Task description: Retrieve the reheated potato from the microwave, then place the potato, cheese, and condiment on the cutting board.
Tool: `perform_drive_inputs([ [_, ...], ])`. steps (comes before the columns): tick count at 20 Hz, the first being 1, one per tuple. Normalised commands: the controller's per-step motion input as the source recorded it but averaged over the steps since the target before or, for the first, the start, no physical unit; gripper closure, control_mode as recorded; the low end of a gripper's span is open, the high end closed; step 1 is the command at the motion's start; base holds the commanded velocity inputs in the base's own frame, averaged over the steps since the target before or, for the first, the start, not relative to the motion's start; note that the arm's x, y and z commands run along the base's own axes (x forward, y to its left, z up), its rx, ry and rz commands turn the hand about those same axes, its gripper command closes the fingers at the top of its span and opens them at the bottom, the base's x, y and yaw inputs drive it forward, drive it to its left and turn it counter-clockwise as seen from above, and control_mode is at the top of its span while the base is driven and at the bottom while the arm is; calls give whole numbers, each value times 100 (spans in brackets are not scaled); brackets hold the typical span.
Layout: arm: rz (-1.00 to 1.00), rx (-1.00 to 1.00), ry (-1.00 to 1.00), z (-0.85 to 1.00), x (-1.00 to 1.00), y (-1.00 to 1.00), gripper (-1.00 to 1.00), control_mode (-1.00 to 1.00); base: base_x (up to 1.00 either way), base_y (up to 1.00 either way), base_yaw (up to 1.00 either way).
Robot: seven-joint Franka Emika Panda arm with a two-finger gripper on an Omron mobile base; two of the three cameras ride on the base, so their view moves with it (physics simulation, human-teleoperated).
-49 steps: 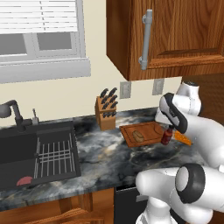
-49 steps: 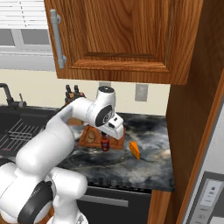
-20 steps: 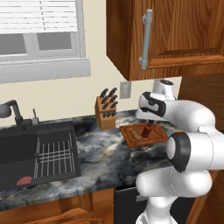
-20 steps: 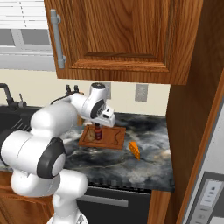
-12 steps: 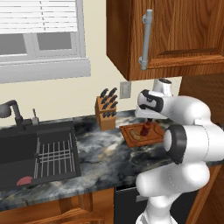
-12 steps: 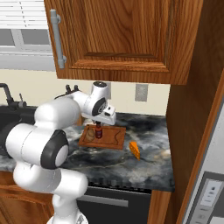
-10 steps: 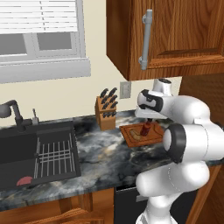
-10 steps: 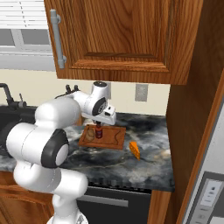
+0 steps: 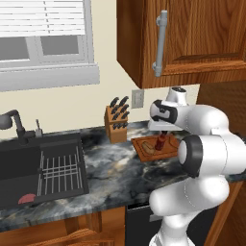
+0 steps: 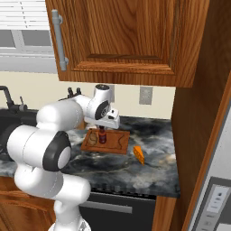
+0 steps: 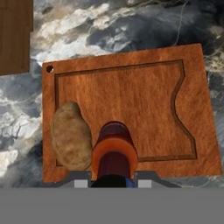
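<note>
Condiment placement was the step in hand. The gripper (image 11: 113, 183) was clamped on the condiment (image 11: 113, 151), fingertips (image 11: 80, 182) tight against the bottle on both sides in the hand view, camera looking straight down the bottle onto the cutting board (image 11: 144, 105). The potato (image 11: 71, 134) already lay on the board, just beside the bottle at its 9 o'clock, close enough that I couldn't tell whether they touched. In the right base view the condiment (image 10: 102, 136) stood upright over the cutting board (image 10: 115, 137) with the potato (image 10: 92, 138) at its 9 o'clock, and the gripper (image 10: 103, 128) came down on it from above; whether the base had reached the wood I couldn't tell. The cheese (image 10: 139, 154) sat on the counter (image 10: 153, 167) off the board, near its corner at roughly 4 o'clock, so that item was not yet done. The left base view agreed: condiment (image 9: 161, 141) and potato (image 9: 148, 146) on the cutting board (image 9: 169, 150), hand above them, knife block (image 9: 116, 125) well off at 10 o'clock. My read: two of three items were effectively on the board. Next move would call for settling the bottle, opening the jaws without tipping it into the potato, lifting straight up, then swinging out to the cheese and picking a grasp across the wedge's flat faces.
</note>
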Motion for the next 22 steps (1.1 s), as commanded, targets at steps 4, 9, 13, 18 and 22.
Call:
perform_drive_inputs([
  [4,4,-2,0,-3,2,-8,100,-100,0,0,0],
  [9,3,-1,0,-4,2,-7,100,-100,0,0,0],
  [13,3,0,0,-8,2,-4,100,-100,0,0,0],
  [18,2,0,0,-14,2,0,100,-100,0,0,0],
  [22,1,0,0,-14,1,0,100,-100,0,0,0],
])
